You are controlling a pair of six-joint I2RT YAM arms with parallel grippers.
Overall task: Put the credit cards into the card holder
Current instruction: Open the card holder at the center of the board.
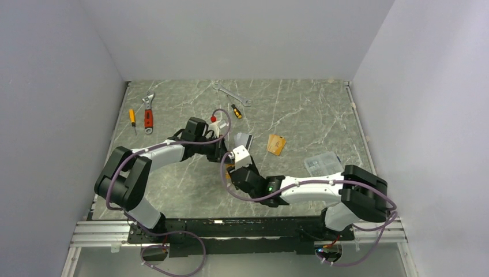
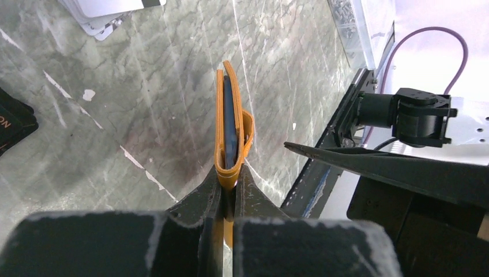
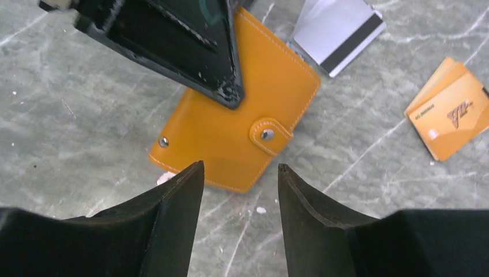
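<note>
left gripper (image 2: 228,180) clamped on card holder (image 3: 230,144); right gripper (image 3: 239,170) parted beside it

nearest the bases, the right gripper stood with its jaws apart and nothing between them, just beside the card holder. the holder, orange with a snap tab (image 3: 266,134), was folded closed, its flat cover facing the right wrist camera. the left gripper was pinched tight on one edge of the holder, which showed edge-on from that wrist. whether the holder rested on the table (image 1: 323,115) could not be determined. off to the right sat a clear plastic box (image 1: 322,164). just beyond the holder lay the silver-grey credit cards (image 3: 340,29) with a black stripe. apart to their right lay the orange-tan credit cards (image 3: 450,109). both lots were on the table, outside the holder. farthest back lay a red-handled wrench (image 1: 149,115), a small yellow screwdriver (image 1: 132,119), a steel spanner (image 1: 233,94) and a second screwdriver (image 1: 236,111).
</note>
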